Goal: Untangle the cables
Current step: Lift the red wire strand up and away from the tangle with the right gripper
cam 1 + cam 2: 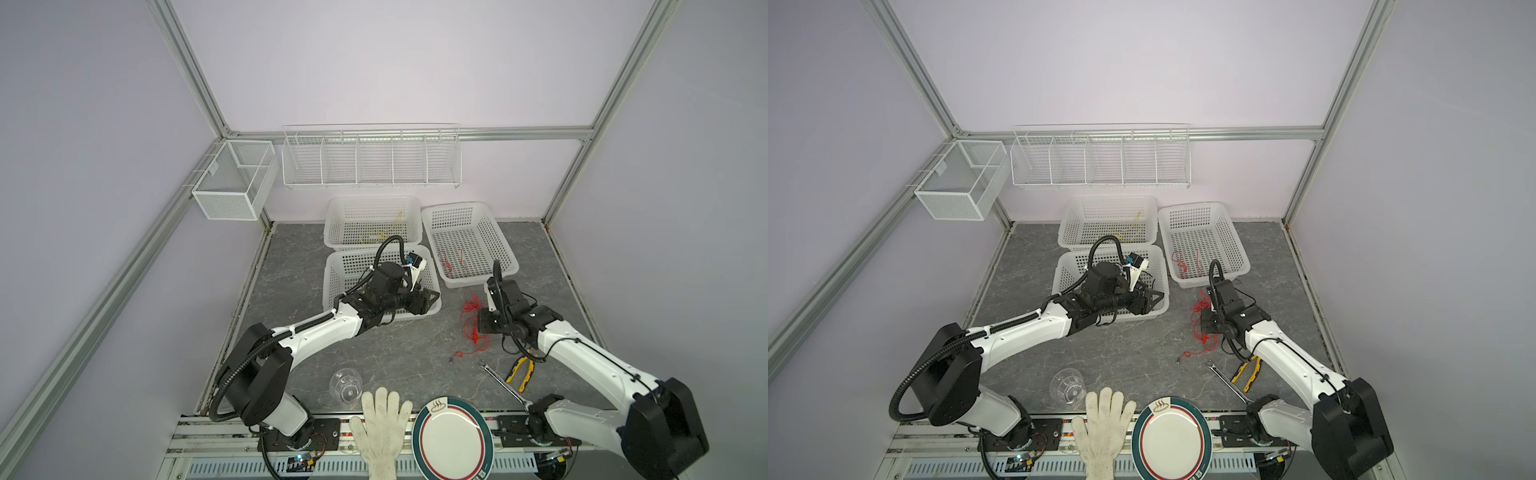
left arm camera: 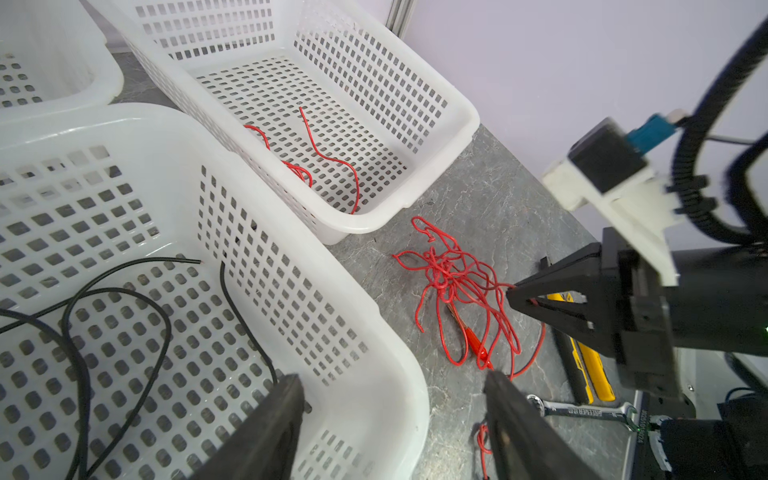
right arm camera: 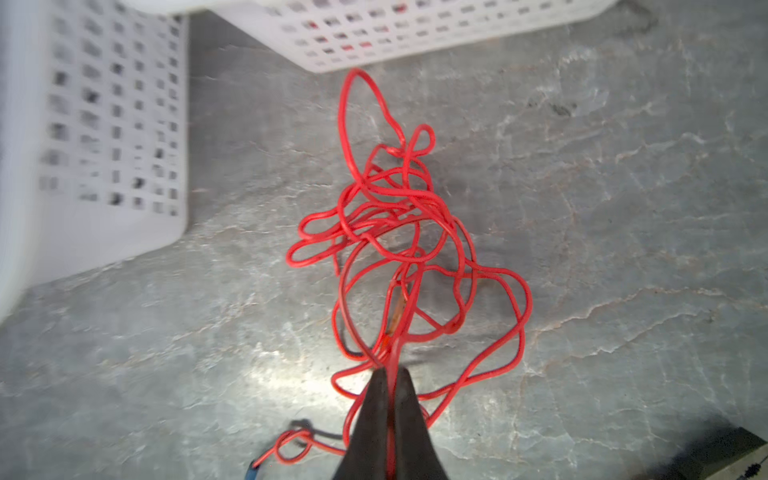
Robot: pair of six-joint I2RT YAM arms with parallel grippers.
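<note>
A tangled red cable [image 1: 471,318] [image 1: 1200,320] [image 3: 399,232] lies on the grey table in front of the right basket [image 1: 505,249]. My right gripper [image 3: 390,374] [image 2: 512,291] is shut on a strand at the tangle's near edge. A shorter red cable [image 2: 316,153] rests in that right basket. A black cable [image 2: 124,299] loops inside the front basket [image 2: 374,332]. A yellow cable [image 1: 386,232] lies in the back basket [image 1: 332,216]. My left gripper [image 2: 392,376] [image 1: 432,297] hangs open over the front basket's right corner, holding nothing.
Yellow-handled pliers [image 1: 521,370] and a wrench [image 1: 500,382] lie under the right arm. A clear glass [image 1: 345,384], a white glove [image 1: 382,428] and a plate [image 1: 453,440] sit along the front edge. Wire racks [image 1: 372,160] hang on the back wall.
</note>
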